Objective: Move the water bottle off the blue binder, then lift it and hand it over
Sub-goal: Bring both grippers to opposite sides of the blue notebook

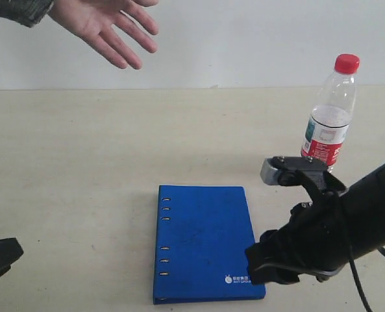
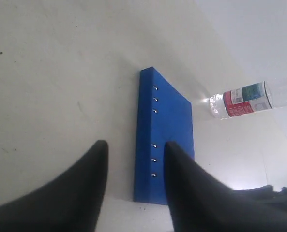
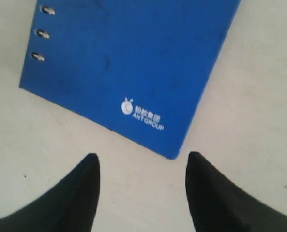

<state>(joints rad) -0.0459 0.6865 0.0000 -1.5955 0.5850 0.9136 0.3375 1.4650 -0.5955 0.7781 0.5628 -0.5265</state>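
Observation:
The water bottle (image 1: pixel 330 120) stands upright on the table to the back right of the blue binder (image 1: pixel 202 237), apart from it. The left wrist view also shows the water bottle (image 2: pixel 245 99), beyond the blue binder (image 2: pixel 170 125). The binder lies flat with nothing on it. My right gripper (image 1: pixel 260 265) hovers at the binder's front right corner, open and empty. In the right wrist view, the right gripper (image 3: pixel 143 154) is just off the logo corner of the binder (image 3: pixel 128 58). My left gripper (image 2: pixel 134 143) is open and empty, pointing at the binder's spine from a distance.
A person's open hand (image 1: pixel 108 26) reaches in, palm up, at the top left, above the far side of the beige table (image 1: pixel 82 162). My left gripper (image 1: pixel 7 253) shows only as a dark tip at the lower left edge.

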